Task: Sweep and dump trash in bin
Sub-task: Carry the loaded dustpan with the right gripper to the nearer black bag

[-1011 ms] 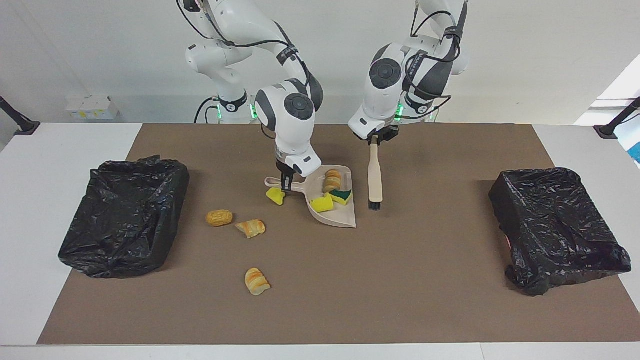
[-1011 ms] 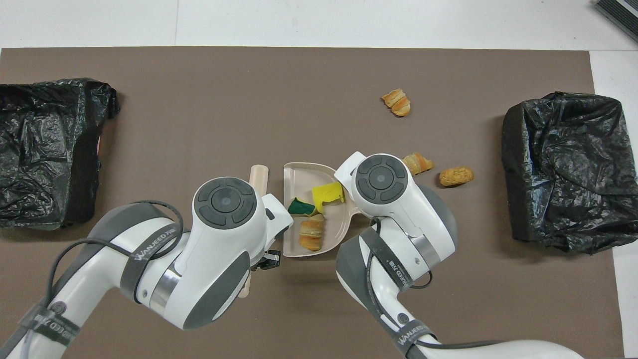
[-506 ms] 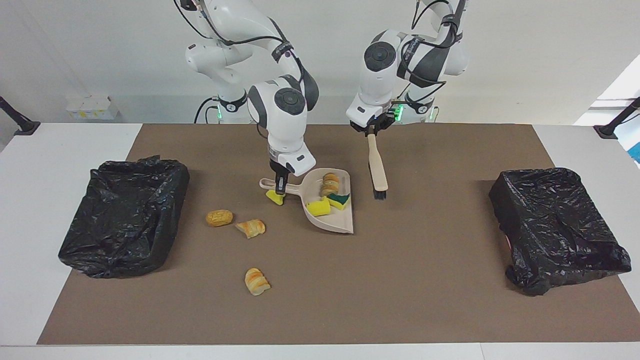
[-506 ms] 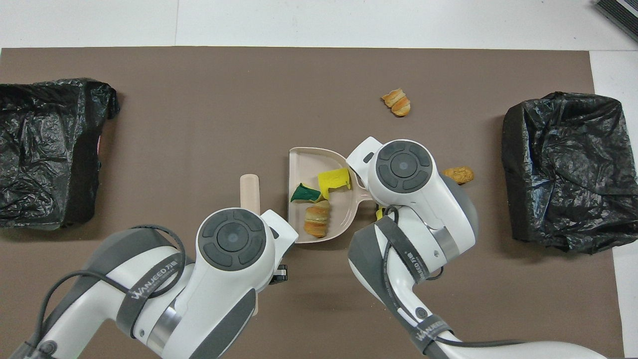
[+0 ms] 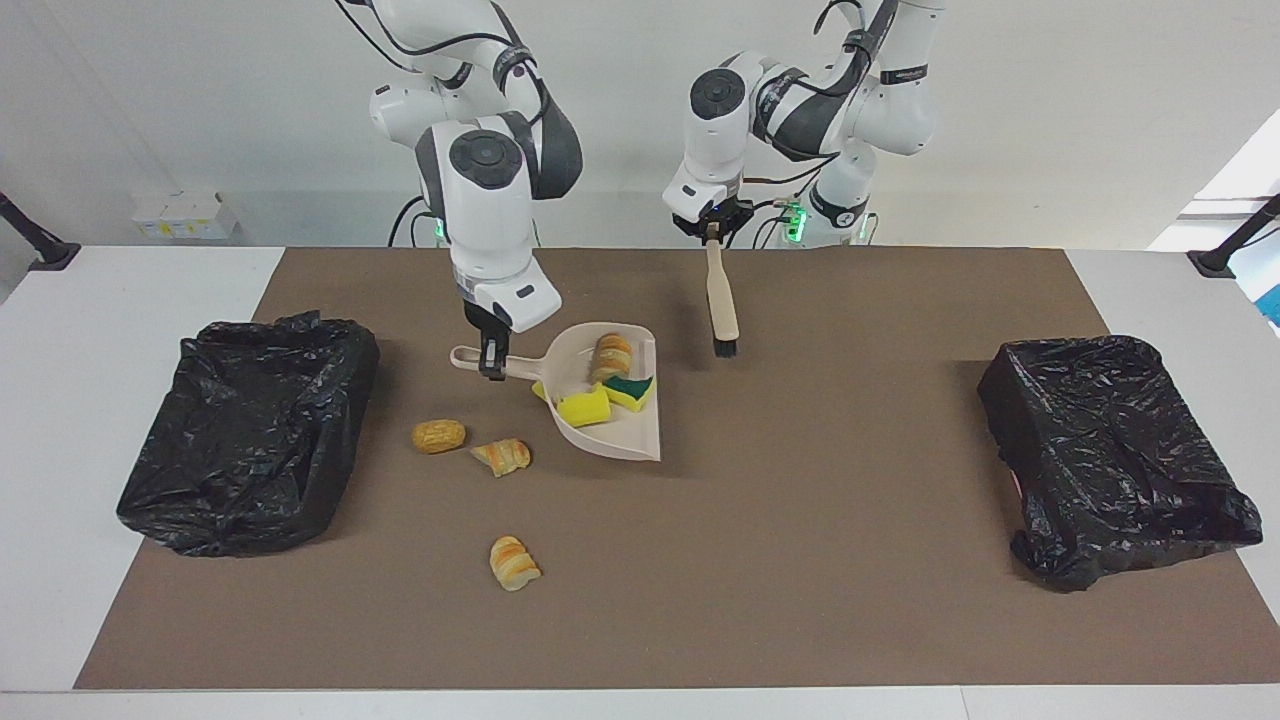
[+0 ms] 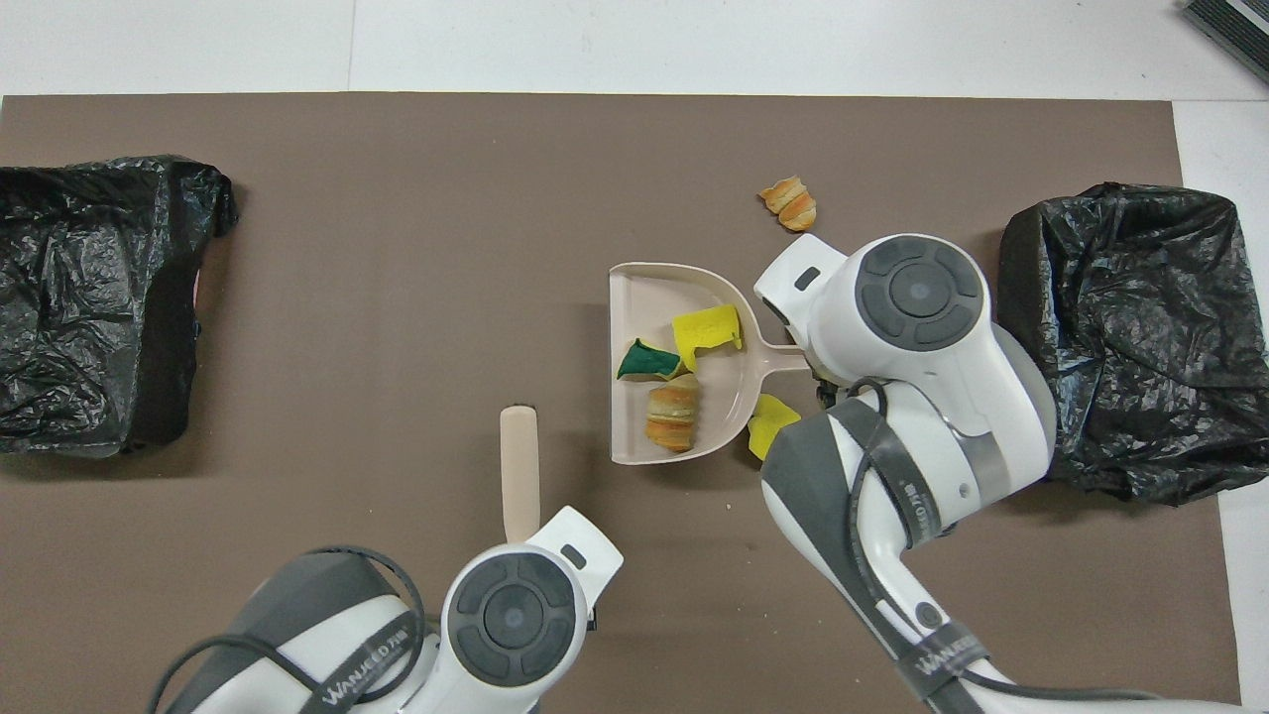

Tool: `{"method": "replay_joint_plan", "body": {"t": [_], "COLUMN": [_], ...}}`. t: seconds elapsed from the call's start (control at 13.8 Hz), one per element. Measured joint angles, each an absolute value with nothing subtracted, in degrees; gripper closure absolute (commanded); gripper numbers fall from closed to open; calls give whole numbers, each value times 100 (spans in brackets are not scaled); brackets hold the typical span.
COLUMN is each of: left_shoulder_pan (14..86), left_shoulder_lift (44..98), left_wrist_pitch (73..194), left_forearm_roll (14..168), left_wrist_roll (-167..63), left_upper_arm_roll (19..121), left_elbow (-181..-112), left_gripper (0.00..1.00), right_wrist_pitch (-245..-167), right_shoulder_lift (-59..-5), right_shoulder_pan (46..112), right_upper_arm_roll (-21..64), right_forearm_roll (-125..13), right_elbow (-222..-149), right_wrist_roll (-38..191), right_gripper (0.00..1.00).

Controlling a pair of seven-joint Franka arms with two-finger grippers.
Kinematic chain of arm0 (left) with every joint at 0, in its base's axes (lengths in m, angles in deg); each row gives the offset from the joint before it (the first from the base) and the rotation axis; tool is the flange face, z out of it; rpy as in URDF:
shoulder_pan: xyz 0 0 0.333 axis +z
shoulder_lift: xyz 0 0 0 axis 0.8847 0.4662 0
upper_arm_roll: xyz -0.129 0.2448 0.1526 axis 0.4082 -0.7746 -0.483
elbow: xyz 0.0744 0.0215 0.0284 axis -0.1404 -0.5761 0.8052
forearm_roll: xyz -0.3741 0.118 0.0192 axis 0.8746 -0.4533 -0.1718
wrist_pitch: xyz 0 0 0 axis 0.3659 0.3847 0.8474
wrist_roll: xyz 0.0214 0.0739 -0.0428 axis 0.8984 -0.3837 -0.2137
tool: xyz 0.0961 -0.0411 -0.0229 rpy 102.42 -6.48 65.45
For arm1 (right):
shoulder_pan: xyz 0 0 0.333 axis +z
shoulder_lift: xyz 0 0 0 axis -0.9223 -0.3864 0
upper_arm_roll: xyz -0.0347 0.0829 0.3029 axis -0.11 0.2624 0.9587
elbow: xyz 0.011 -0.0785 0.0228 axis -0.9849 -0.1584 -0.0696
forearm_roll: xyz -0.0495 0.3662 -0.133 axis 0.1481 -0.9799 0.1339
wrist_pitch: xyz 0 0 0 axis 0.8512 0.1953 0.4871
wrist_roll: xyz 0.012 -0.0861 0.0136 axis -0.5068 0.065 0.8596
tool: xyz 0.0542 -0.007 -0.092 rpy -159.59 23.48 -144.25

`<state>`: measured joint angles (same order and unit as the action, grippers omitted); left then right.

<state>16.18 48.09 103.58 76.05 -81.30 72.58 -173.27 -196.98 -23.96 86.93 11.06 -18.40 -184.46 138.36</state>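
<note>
Overall: a brown mat (image 5: 800,560) covers the table, and both arms reach in from the top of the facing frame.
Left-edge bin (image 5: 250,430): lined with a black bag, at the left of the facing frame, mid-height.
Loose bread pieces: a round golden piece (image 5: 438,436) lies just beside that bin. A striped piece (image 5: 503,456) lies close to it, toward the frame's centre. A third piece (image 5: 514,563) lies lower in the frame, apart from both.
Right gripper (image 5: 492,368): left of centre in the facing frame, fingers clamped on the dustpan's handle.
Dustpan (image 5: 620,440): beige, at frame centre, its handle pointing toward the left-edge bin and its open mouth toward the frame's right.
Trash in the pan: a bread roll (image 5: 610,357) lies near the upper side wall. A yellow sponge chunk (image 5: 585,408) and a green-backed sponge (image 5: 630,390) lie side by side just below it.
Stray sponge (image 6: 768,424): a yellow chunk beside the pan's rounded corner by the handle, mostly hidden by the pan in the facing frame.
Left gripper (image 5: 712,232): upper centre of the facing frame, closed on the top of the brush handle.
Brush (image 5: 722,310): hangs near upright, black bristles down, just right of the dustpan in the facing frame.
Right-edge bin (image 5: 1110,450): black-bagged, at the right of the facing frame.
</note>
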Motion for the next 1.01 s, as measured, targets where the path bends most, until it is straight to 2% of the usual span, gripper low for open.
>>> {"method": "replay_joint_plan", "body": {"t": [0.36,0.72,0.79,0.87,0.94,1.01], "left_shoulder_pan": [1171,782,781,781,781,781], "left_shoulder_lift": [4810,4809,4809,4809,4809,4809], "left_wrist_pitch": [11105,11543,11544,11544,11544,11544], "left_forearm_roll": [8136,8250,8250,8251,8251,8252], "left_wrist_roll": [-8151,-8394,-8394,-8394,-8395,-8405], "left_upper_arm_roll": [7259,7262,7258,7249,7242,7233], "left_elbow": [-17881,-18217,-18228,-18234,-18239,-18242], "left_gripper": [100,100,96,82,74,56], "right_wrist_pitch": [-18801,-18304,-18252,-18240,-18239,-18244], "right_shoulder_lift": [-2390,-2385,-2380,-2378,-2377,-2377], "right_shoulder_pan": [7671,6623,6360,6089,5829,5597], "right_upper_arm_roll": [1078,1053,1048,1046,1042,1036], "right_forearm_roll": [-2144,-2129,-2109,-2055,-1951,-1824], "right_elbow": [-17788,-17512,-17481,-17444,-17412,-17385], "right_wrist_roll": [14963,16316,16606,16943,17300,17647], "right_gripper": [100,100,100,100,100,100]}}
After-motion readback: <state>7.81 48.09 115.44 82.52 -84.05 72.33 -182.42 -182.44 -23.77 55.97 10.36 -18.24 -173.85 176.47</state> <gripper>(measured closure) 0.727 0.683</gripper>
